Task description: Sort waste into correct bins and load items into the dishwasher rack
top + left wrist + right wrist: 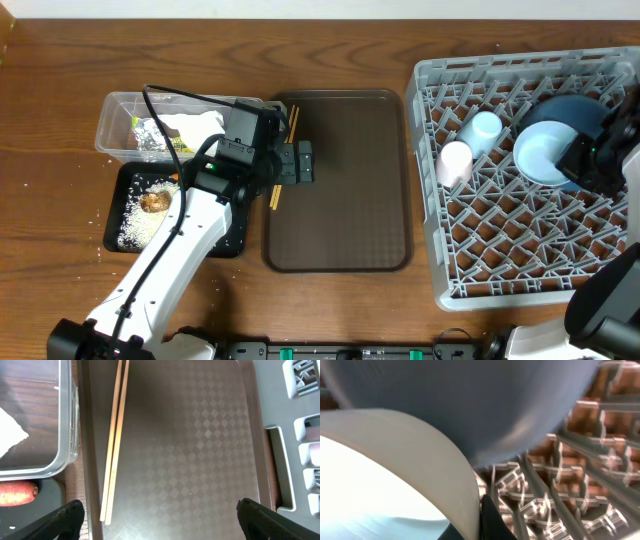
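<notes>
Left fingers [299,163] spread wide — arm stretched over chopsticks [114,445] | right fingers [486,522] pinch light blue bowl [543,155] rim

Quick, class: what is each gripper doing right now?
Left gripper: open, holding nothing.
Right gripper: shut beside the light blue bowl; grip unclear.

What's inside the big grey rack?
In the rack: a pale pink cup, a light blue cup, a light blue bowl and a dark-blue bowl. The light blue bowl hides part of the dark-blue one.
</notes>
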You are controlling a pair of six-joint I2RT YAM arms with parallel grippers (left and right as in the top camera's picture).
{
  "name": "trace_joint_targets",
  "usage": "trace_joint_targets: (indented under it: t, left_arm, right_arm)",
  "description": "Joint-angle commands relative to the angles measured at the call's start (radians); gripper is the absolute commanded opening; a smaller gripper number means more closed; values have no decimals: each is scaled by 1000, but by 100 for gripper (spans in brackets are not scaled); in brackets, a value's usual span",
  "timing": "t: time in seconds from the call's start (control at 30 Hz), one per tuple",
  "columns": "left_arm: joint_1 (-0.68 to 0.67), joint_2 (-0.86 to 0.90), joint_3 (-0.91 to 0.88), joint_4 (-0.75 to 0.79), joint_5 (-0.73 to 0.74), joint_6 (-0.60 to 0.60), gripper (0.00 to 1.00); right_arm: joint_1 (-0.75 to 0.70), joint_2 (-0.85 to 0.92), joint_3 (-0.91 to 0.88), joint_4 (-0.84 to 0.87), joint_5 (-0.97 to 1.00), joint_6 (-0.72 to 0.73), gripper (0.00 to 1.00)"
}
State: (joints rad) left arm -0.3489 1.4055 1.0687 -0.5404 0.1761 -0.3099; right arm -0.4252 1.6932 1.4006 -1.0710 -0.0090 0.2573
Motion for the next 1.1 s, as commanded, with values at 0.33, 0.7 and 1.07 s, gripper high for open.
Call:
trace_joint_targets:
  t: [0.33,0.7,1.07]
  left_arm:
    - [3,10,26,3,-13,10,98]
    - [3,10,26,3,-13,9,98]
    - [3,10,26,3,-13,9,98]
  right_arm:
    - [-5,-68,290,-528,581,370,1]
    - [66,-68,199,-628,687,460,2]
    - [84,-61,29,-560,679,516,1]
